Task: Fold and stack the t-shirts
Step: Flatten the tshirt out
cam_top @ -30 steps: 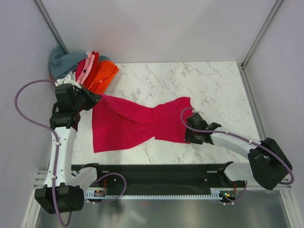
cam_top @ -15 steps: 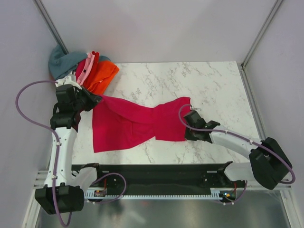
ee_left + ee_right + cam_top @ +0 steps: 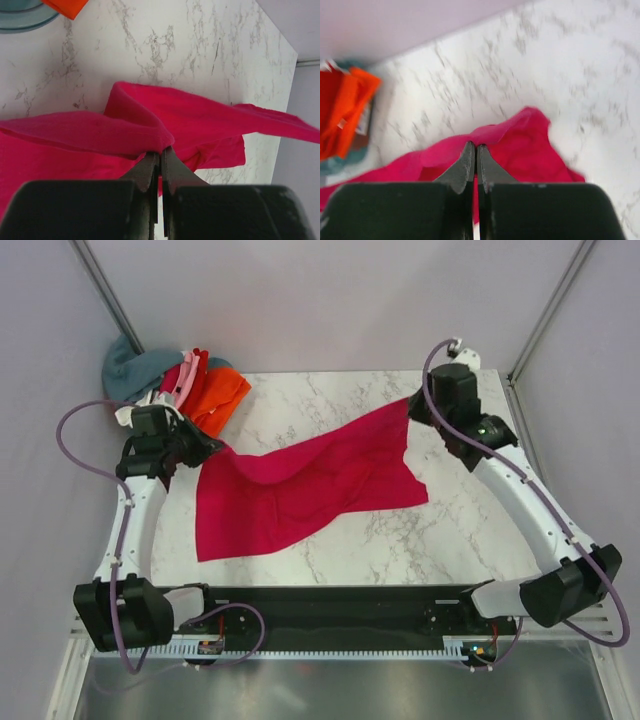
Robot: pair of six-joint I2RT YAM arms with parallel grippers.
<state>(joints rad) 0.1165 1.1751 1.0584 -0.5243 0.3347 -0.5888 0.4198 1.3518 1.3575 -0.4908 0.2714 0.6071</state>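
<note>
Two thin pinches hold the crimson t-shirt (image 3: 300, 490) stretched across the marble table (image 3: 470, 530), left gripper (image 3: 205, 448) and right gripper (image 3: 412, 412) each clamped on an edge, so pulling tauter could slip one free.

This is a robotics lab test cell, not a home or a shop. A marble-patterned bench (image 3: 470, 530) sits boxed in by plain pale walls (image 3: 330, 300) with bare metal frame posts (image 3: 105, 285) at the corners. Two cabled robot arms, the left arm (image 3: 135, 530) and the right arm (image 3: 520, 490), are bolted to a black rail (image 3: 340, 615) along the near edge. A slotted white wiring duct (image 3: 340, 648) runs in front of it.
</note>
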